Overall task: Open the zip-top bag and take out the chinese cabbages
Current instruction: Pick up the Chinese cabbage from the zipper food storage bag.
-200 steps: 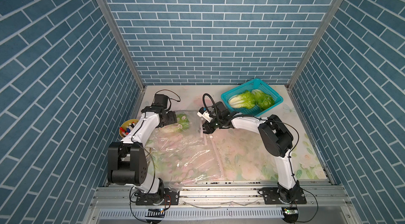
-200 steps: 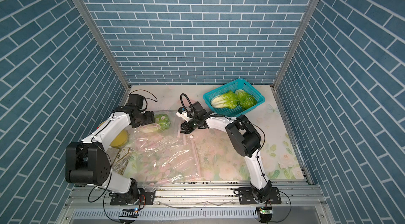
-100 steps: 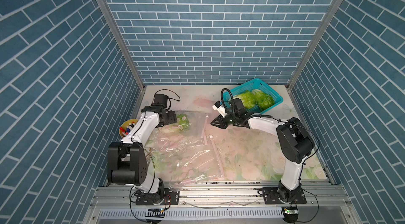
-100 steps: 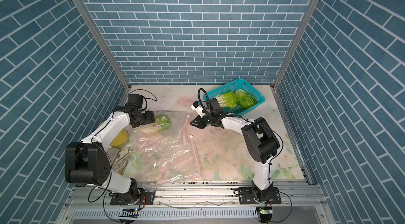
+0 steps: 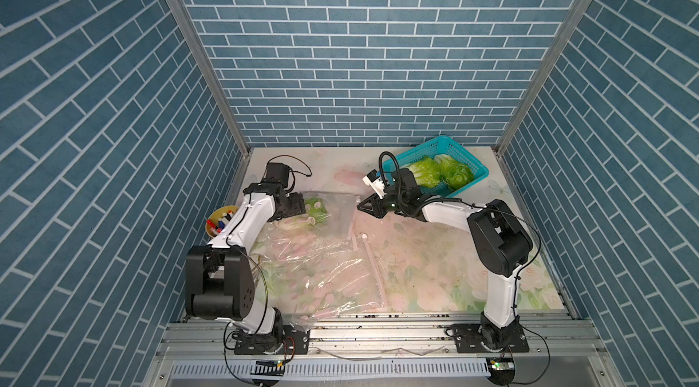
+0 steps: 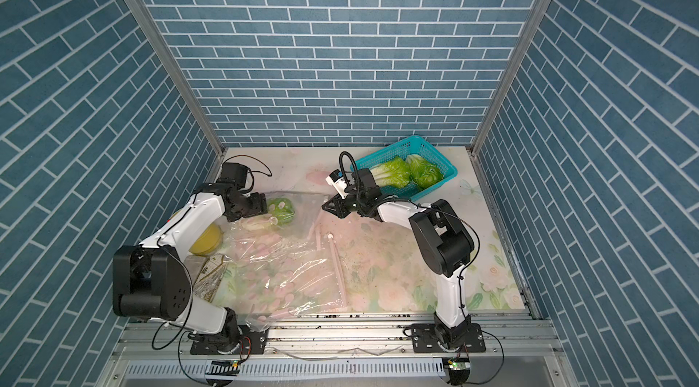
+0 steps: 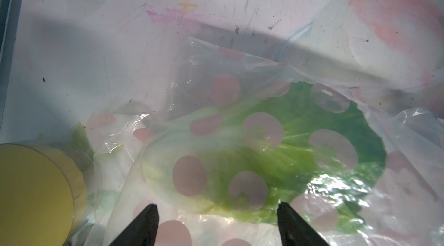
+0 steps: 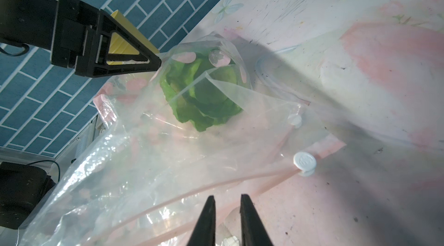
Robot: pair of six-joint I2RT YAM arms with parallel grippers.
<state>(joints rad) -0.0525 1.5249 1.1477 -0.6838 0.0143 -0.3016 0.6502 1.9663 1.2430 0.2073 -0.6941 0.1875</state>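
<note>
The clear zip-top bag [image 5: 321,271] with pink dots lies flat on the left half of the table, its pink zip strip and white slider [image 8: 304,161] toward the middle. One of the chinese cabbages [image 5: 316,211] [image 7: 276,151] lies inside it at the far end. Two more cabbages [image 6: 393,173] [image 6: 425,173] lie in the teal basket [image 5: 450,143]. My left gripper [image 7: 217,208] is open, right at the bagged cabbage's whitish base, over the plastic. My right gripper [image 8: 227,199] hovers at the bag's zip edge, near the basket. A narrow gap shows between its jaws, with nothing in it.
A yellow bowl [image 5: 221,220] of markers stands against the left wall beside my left arm. A patterned packet [image 6: 210,271] lies under that arm's base. Blue brick walls close in the table on three sides; the basket fills the back right corner.
My right gripper has drawn away from the bag's mouth to the right, toward the basket, and its jaws have narrowed. The left arm has stayed put.
</note>
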